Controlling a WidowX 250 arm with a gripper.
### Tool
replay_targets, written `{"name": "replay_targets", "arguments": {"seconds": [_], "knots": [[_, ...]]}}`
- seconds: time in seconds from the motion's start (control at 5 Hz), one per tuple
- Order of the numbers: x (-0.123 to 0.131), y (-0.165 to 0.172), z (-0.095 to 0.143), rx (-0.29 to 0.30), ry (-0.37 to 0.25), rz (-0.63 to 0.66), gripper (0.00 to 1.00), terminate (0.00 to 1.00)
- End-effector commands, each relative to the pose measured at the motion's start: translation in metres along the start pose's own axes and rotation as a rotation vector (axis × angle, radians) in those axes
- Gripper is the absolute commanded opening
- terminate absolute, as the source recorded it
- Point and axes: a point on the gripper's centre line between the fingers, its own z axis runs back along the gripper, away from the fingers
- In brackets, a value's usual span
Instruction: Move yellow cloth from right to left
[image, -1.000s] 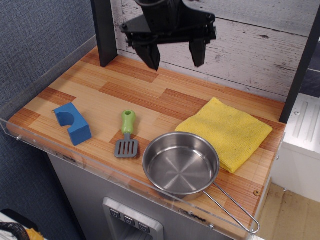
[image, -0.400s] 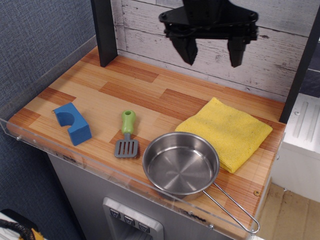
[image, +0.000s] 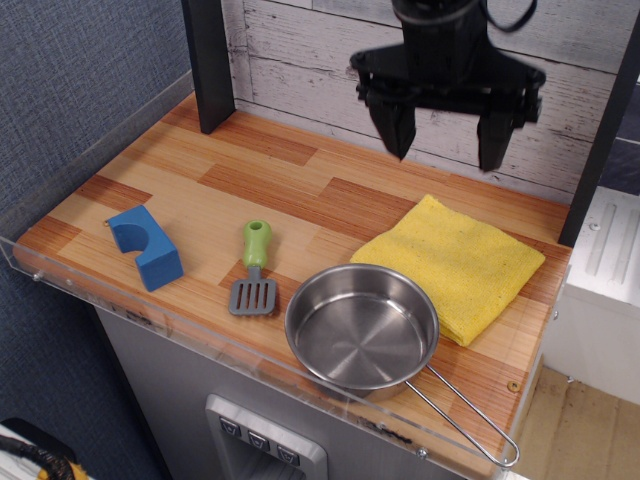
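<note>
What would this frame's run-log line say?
phase: approach | gripper: open, above table, holding nothing | yellow cloth: flat at right, untouched | steel pan: overlaps cloth's front edge

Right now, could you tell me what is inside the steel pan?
Nothing: the steel pan shows only its bare, shiny bottom. Its rim hides a front edge of the yellow cloth, and the wooden table beneath it is covered.

I see my tool (image: 446, 140) is black all over. Under it the desk (image: 250, 170) is striped wood in orange and tan planks. Just below the tool lies the bright yellow cloth (image: 455, 262); further out, a silver steel pan (image: 361, 327), a green-handled grey spatula (image: 254, 269), a blue block (image: 146, 246).
</note>
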Motion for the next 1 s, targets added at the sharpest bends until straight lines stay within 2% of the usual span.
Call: {"name": "replay_targets", "arguments": {"seconds": [0.0,0.2,0.8], "knots": [[0.004,-0.007,-0.02,0.015,0.018,-0.019,1.0,0.0],[0.002,-0.008,-0.041,0.026,0.053,-0.021,1.0,0.0],[-0.005,-0.008,-0.076,0.061,0.134,-0.04,1.0,0.0]]}}
